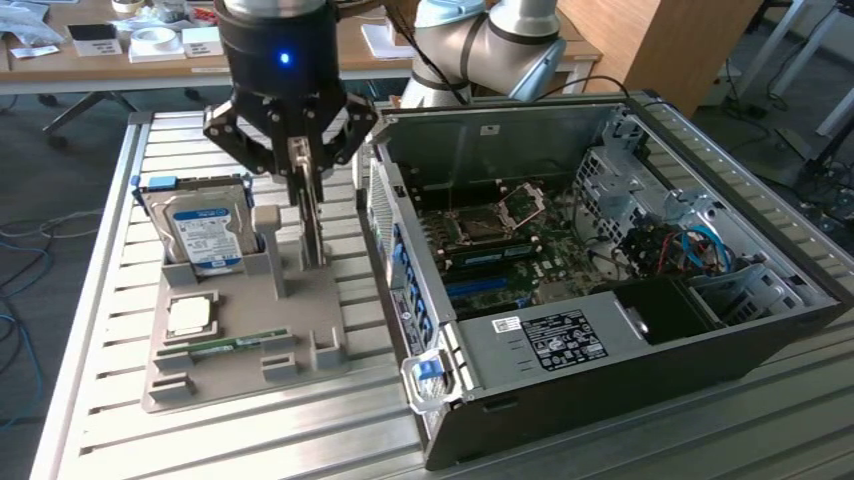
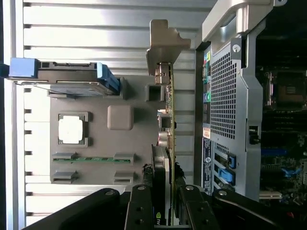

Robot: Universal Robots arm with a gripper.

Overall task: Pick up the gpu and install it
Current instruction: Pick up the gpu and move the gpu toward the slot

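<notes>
Above the grey holder tray (image 1: 220, 388) (image 2: 96, 139), to the exterior view's left of the open computer case (image 1: 747, 330) (image 2: 225, 86), the graphics card (image 1: 315, 232) (image 2: 171, 96) is seen hanging on edge from the gripper, out of its slot. Its metal bracket is turned toward the far end of the tray. The gripper (image 1: 310, 180) (image 2: 165, 211) is set down over the card's top edge, one finger on each face. The fingers appear to be pressed against both sides, so the card is judged to be clamped. The lower edge of the card is seen clear of the holder, so it is taken to be lifted already.

The step in hand is therefore judged to be the pick-up, at the point where the grasp is made and the card is being raised. Nothing of the installing is seen to be done, and no card is found inside the case.

On the same tray a hard drive (image 1: 207, 235) (image 2: 67, 79) is propped upright. A processor chip (image 1: 191, 315) (image 2: 72, 129) and a green memory stick (image 1: 227, 346) (image 2: 91, 159) are laid flat nearer the front; none is touched.

For the card to be installed, a further lift and a carry over to the case are called for. Room is also needed beside the case wall, which stands just beside the card. A firm hold must be kept on so thin a part.
</notes>
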